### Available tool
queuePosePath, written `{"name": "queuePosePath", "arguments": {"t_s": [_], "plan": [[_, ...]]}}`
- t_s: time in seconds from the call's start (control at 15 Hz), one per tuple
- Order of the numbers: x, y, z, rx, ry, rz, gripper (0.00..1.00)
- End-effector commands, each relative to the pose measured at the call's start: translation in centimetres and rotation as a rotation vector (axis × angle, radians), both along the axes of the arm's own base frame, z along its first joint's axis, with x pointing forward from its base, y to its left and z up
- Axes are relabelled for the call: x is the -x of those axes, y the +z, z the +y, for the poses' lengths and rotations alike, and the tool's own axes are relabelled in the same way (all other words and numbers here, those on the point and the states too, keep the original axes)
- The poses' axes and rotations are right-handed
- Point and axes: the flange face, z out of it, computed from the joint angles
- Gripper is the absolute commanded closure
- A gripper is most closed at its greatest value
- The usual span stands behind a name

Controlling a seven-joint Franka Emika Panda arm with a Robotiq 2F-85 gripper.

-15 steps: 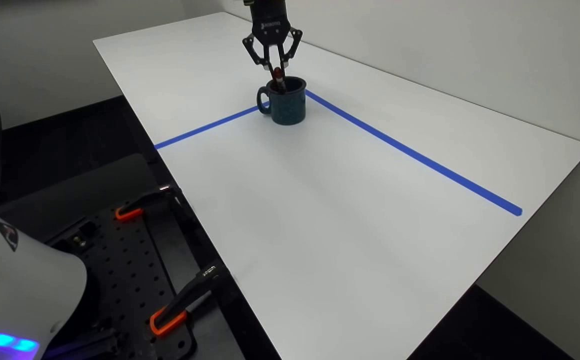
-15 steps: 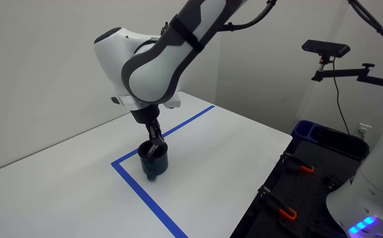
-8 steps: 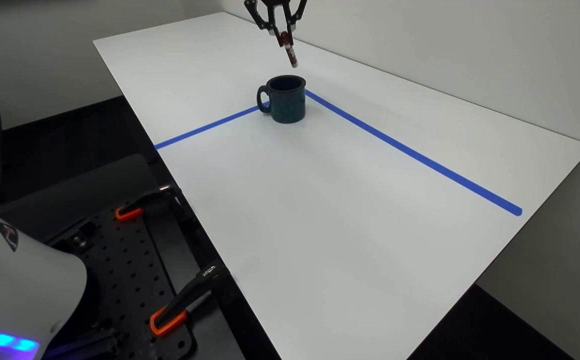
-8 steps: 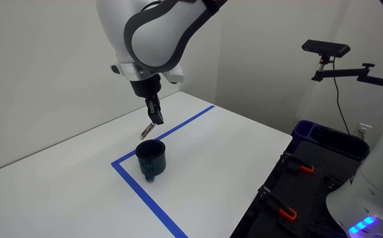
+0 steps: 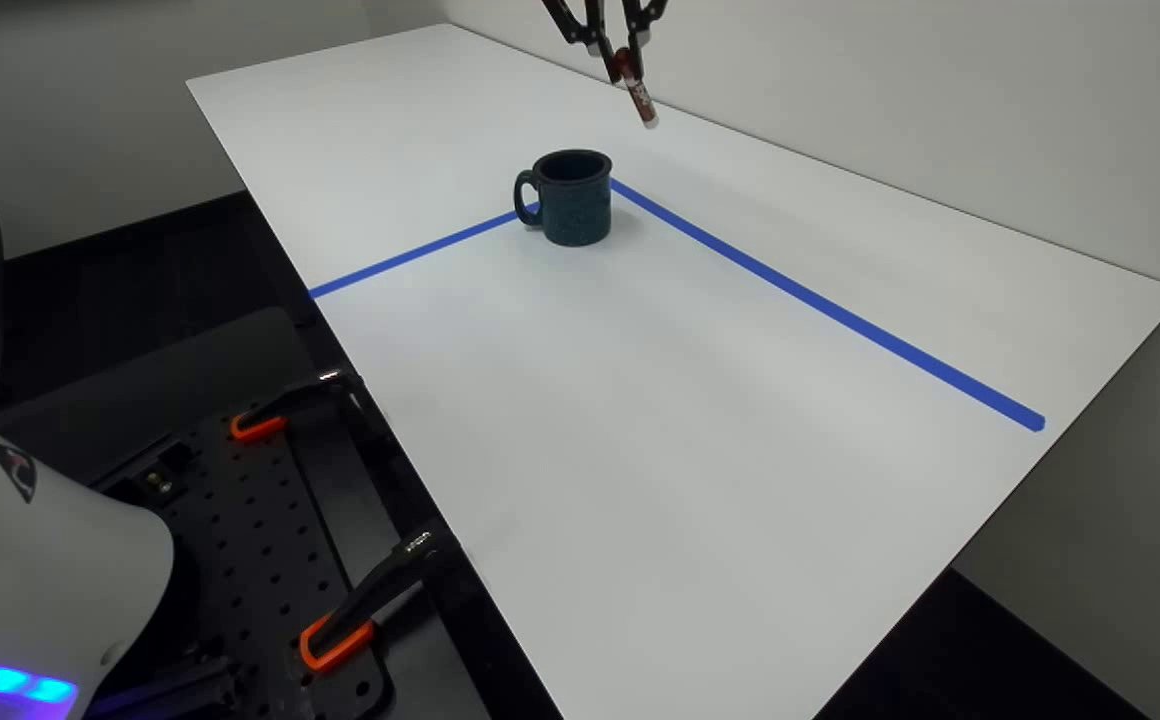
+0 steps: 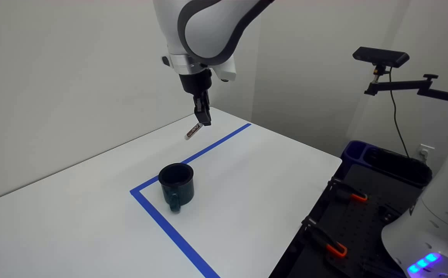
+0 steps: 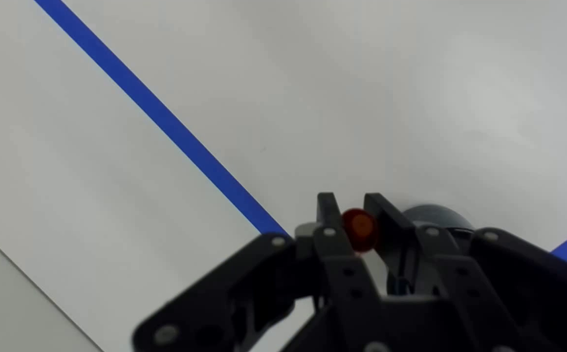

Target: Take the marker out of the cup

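The black two-fingered claw (image 5: 626, 70) grips a slim red-and-white marker (image 5: 640, 95) by its red end, tilted above the white surface (image 5: 700, 420), apart from the upright, dark teal-blue handled cup (image 5: 577, 207).

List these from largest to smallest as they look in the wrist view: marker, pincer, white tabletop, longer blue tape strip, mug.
1. white tabletop
2. pincer
3. longer blue tape strip
4. marker, seen nearly end-on
Unsure: mug, since the pincer hides much of it.

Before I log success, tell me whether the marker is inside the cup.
No, in both exterior views the gripper holds the marker in the air, outside the cup.
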Motion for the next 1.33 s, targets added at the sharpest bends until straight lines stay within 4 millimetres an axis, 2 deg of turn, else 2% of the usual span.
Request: {"name": "queuePosePath", "arguments": {"t_s": [0.0,0.2,0.4,0.67,1.0,1.27], "plan": [[-0.3,-2.6,-3.8,-0.044,-0.054,0.003,0.95],[-0.9,-5.9,-6.0,-0.095,-0.079,0.043,0.95],[-0.9,-9.7,-6.0,-0.140,-0.076,0.113,0.95],[-0.5,-13.5,-5.5,-0.189,-0.081,0.172,0.95],[-1.0,-15.1,-5.0,-0.224,-0.112,0.139,0.95],[-1.4,-16.6,-5.7,-0.195,-0.132,0.136,0.95]]}}
